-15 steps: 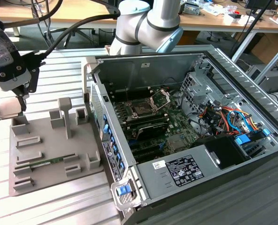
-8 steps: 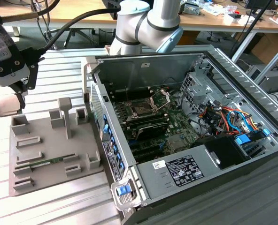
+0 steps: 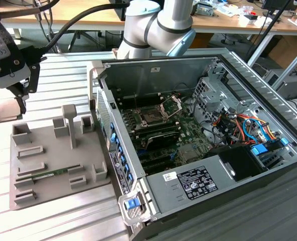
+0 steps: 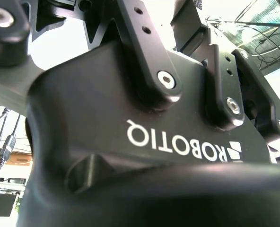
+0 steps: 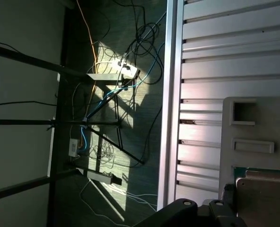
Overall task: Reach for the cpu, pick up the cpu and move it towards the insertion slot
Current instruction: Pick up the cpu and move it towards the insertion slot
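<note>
**Exterior view:** At the scene's far left, the claw [image 3: 18, 98] of a robot arm [image 3: 158, 25] holds the cpu [image 3: 3, 108] in the air. The cpu is a pale beige square showing just beside the far left corner of a grey plastic tray [image 3: 53, 150] on the ribbed aluminium desk [image 3: 63, 75]. The claw is about half open. Well apart to the right, inside an open steel computer case [image 3: 153, 75], the insertion slot [image 3: 151, 118] sits on the green motherboard [image 3: 188, 145]. Its centre is dark and its silver load plate [image 3: 171, 104] is tipped up.

**Second wrist view:** The claw's matte black housing and link arms, pinned with bright steel bolts [image 4: 166, 79], stand against a glaring background.

**First wrist view:** The cpu [image 5: 265, 198] shows as a flat, dull-metal plate edged in green, in front of the tray [image 5: 272, 109] with its moulded recesses. Past the edge of the slatted desk [image 5: 211, 71], cables [image 5: 116, 80] sprawl across the floor [image 5: 26, 94].

The chip looks light, thin and stiff. Its smooth metal top is probably slippery and its underside probably delicate, so a level hold across two opposite edges seems safest.
</note>
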{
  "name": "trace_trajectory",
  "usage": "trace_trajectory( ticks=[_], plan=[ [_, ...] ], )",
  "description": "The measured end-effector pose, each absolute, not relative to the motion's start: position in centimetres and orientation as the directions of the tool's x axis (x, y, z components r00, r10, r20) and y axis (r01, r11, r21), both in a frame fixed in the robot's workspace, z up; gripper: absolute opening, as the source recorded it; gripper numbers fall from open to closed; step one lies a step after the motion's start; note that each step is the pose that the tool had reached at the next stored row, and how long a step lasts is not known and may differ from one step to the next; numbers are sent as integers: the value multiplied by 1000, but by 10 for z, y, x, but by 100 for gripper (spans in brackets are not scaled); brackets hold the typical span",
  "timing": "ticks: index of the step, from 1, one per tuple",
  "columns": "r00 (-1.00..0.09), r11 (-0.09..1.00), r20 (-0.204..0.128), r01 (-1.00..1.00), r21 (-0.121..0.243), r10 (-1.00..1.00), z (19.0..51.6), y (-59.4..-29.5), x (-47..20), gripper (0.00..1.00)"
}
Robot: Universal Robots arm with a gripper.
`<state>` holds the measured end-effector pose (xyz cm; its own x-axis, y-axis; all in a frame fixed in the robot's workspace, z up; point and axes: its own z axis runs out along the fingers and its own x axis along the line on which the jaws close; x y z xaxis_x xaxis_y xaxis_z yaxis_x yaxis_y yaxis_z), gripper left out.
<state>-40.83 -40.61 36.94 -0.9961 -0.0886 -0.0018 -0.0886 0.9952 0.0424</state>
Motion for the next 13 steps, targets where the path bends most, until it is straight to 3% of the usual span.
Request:
trace_trajectory(
  ticks=[13],
  plan=[
    [-996,995,-2,-89,42,-89,381,-406,-408,55]
  ],
)
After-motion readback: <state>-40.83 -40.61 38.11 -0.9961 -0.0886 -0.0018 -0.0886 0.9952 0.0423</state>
